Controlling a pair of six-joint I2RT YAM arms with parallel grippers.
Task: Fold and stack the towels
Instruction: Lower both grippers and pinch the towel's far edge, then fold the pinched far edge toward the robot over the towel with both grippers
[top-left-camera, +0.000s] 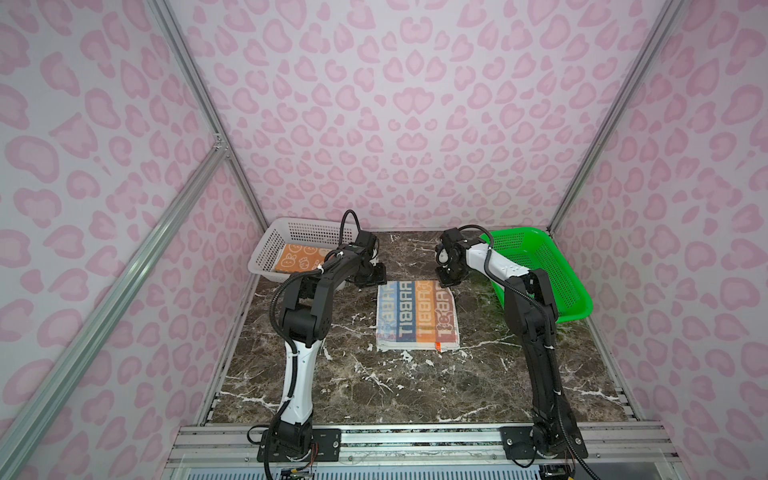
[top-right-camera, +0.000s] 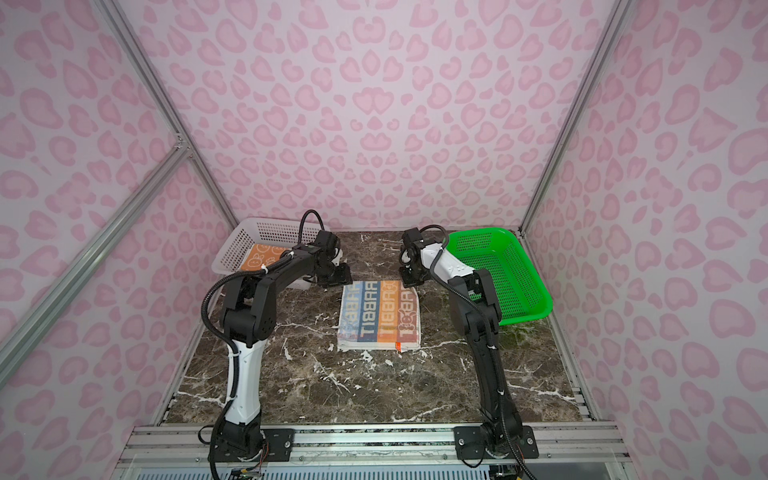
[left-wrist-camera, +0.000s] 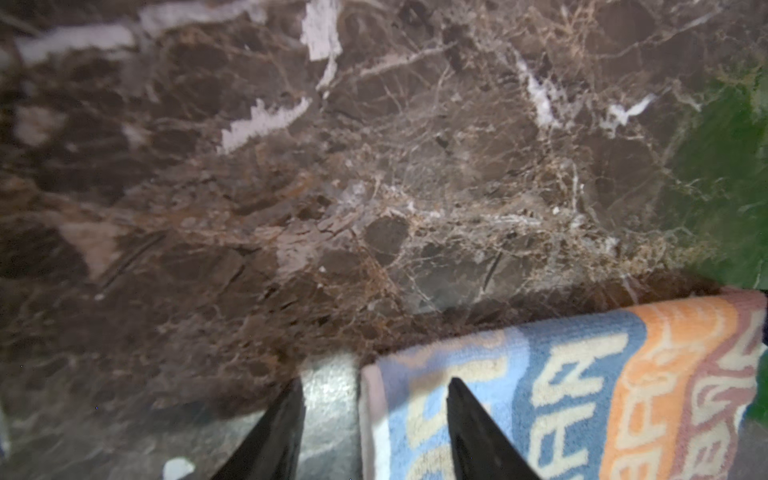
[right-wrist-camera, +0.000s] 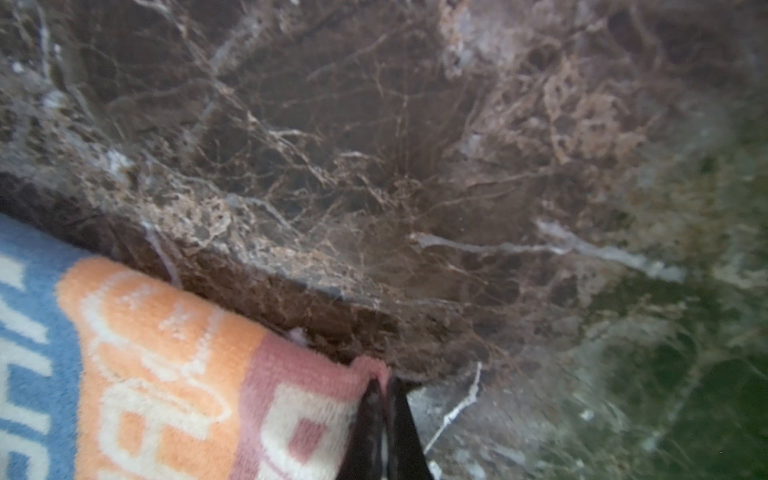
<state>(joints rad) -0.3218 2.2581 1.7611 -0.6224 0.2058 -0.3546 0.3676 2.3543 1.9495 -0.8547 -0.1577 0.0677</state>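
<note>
Striped blue-orange terry towel (top-left-camera: 417, 316) mid-frame on marble bench (top-left-camera: 374, 386).
We see right tool (right-wrist-camera: 385, 380) pinching its corner, left tool (left-wrist-camera: 374, 382) parted.

A striped towel (top-left-camera: 417, 316) lies flat on the marble counter (top-left-camera: 415, 386). A white basket (top-left-camera: 266, 249) stands behind it to the left, a green basket (top-left-camera: 557, 266) to its right.

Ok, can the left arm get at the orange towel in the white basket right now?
Probably yes. The white basket is open-topped, close beside the left gripper, and nothing covers the orange towel. The gripper's jaws stand around the striped towel's corner, though, so it would have to leave that first.
</note>
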